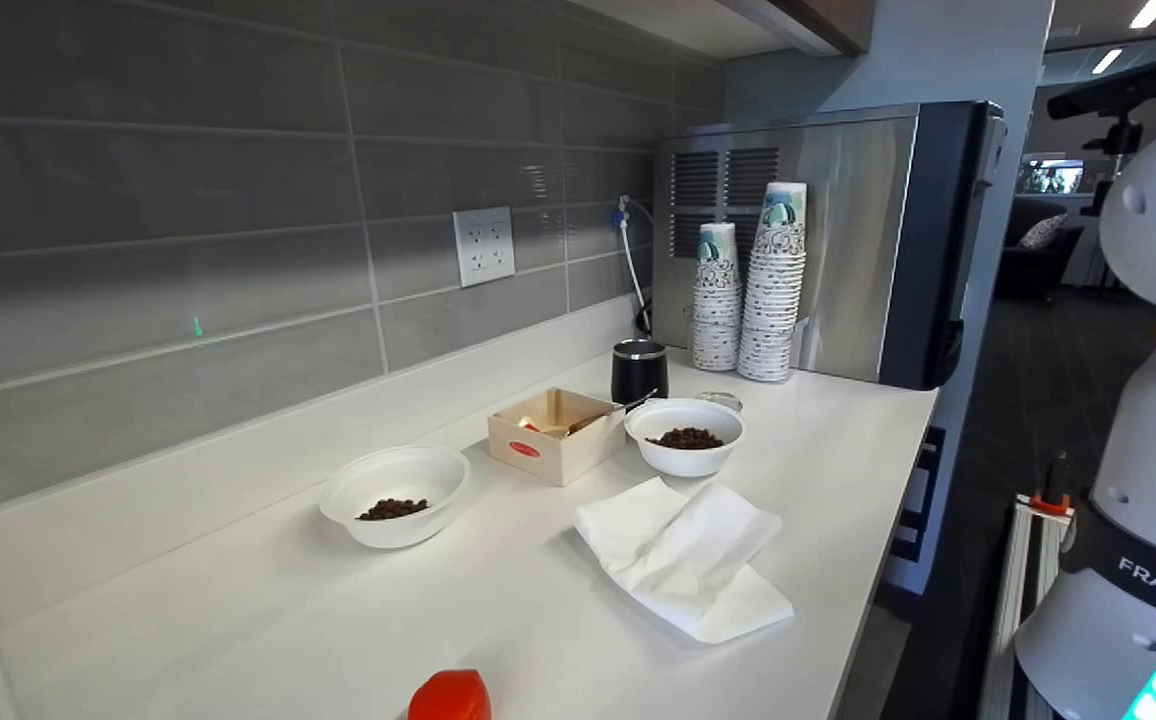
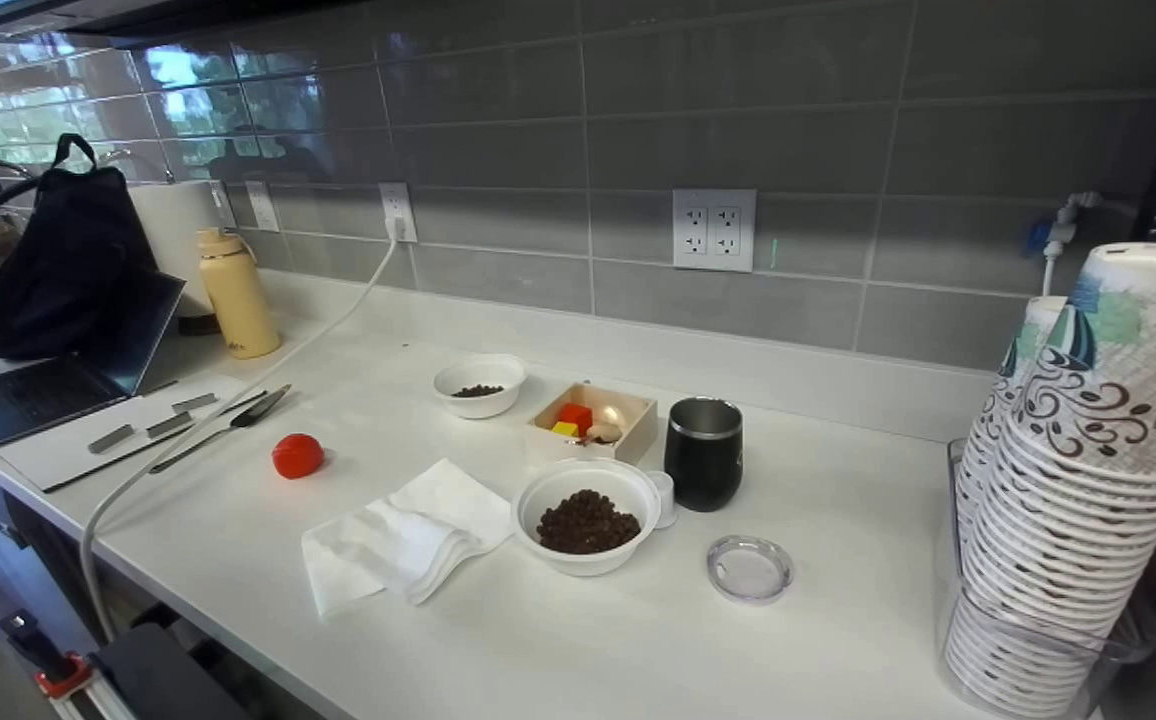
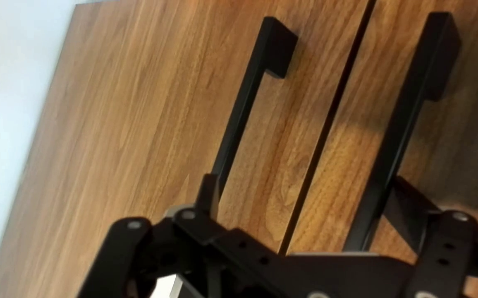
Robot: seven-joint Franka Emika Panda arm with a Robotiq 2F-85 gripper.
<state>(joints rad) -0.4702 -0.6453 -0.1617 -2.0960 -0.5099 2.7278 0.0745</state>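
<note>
My gripper [image 3: 305,194] shows in the wrist view, its fingers wide apart with nothing held between them. It faces brown wooden cabinet doors [image 3: 139,103] split by a dark gap. A black bar handle [image 3: 241,107] runs slanted up from behind the left fingertip. Another black handle [image 3: 402,116] passes beside the right fingertip; the two overlap in the picture and I cannot tell if they touch. The gripper is out of view in both exterior views. The white arm's base [image 1: 1138,480] stands at the right in an exterior view.
The counter holds white bowls [image 1: 688,463] [image 2: 478,405] of dark pellets, a wooden box [image 2: 638,428] with coloured blocks, a black tumbler [image 2: 703,465], a clear lid [image 2: 750,568], a white napkin [image 2: 408,535], a red object [image 2: 298,456] and stacked paper cups [image 1: 773,300]. A cable [image 2: 288,365] crosses it.
</note>
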